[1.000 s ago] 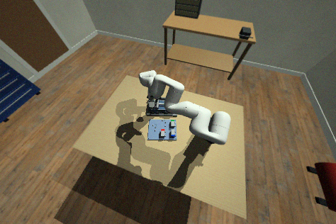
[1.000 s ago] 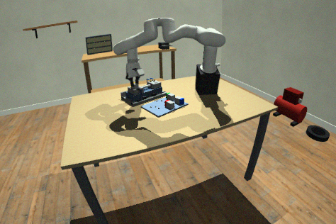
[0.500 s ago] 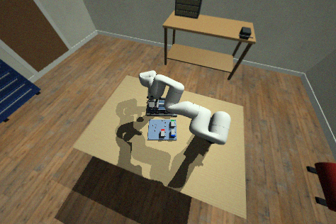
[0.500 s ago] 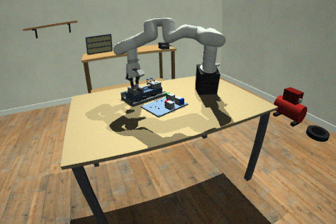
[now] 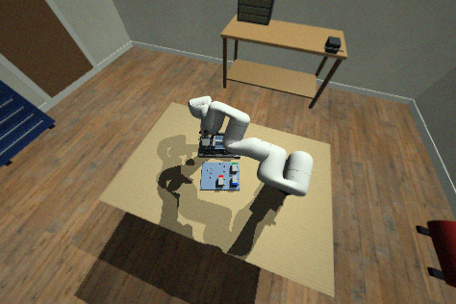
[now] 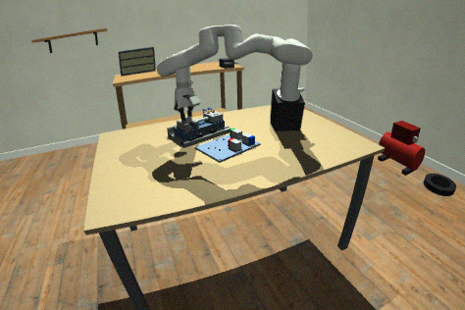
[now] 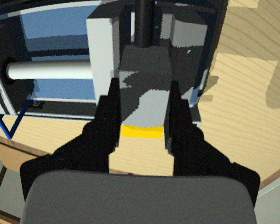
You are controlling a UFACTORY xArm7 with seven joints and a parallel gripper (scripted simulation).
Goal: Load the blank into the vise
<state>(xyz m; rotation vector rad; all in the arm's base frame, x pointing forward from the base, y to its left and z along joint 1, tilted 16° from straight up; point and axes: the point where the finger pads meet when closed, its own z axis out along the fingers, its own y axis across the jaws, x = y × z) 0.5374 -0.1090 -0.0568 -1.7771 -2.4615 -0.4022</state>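
My gripper (image 7: pixel 143 94) is shut on the grey blank with the yellow end (image 7: pixel 143 103) and holds it over the milling vise (image 6: pixel 196 129), between the jaws. In the wrist view the yellow end (image 7: pixel 141 132) points toward the camera and the blank's far end reaches toward the dark work stop rod (image 7: pixel 144 12). A pale jaw block (image 7: pixel 103 52) stands just left of the blank and a white cylinder (image 7: pixel 47 70) lies further left. In the exterior and top views the gripper (image 6: pixel 185 117) is low over the vise (image 5: pixel 217 145). I cannot tell whether the blank touches the bars.
The blue infeed plate (image 6: pixel 228 148) lies beside the vise and carries three other blanks, with red (image 5: pixel 220 179), green (image 5: pixel 235 167) and blue (image 5: pixel 235 180) ends. The arm's black base (image 6: pixel 286 113) stands at the table's back right. Blue hoses (image 7: pixel 0 123) show at the vise's left.
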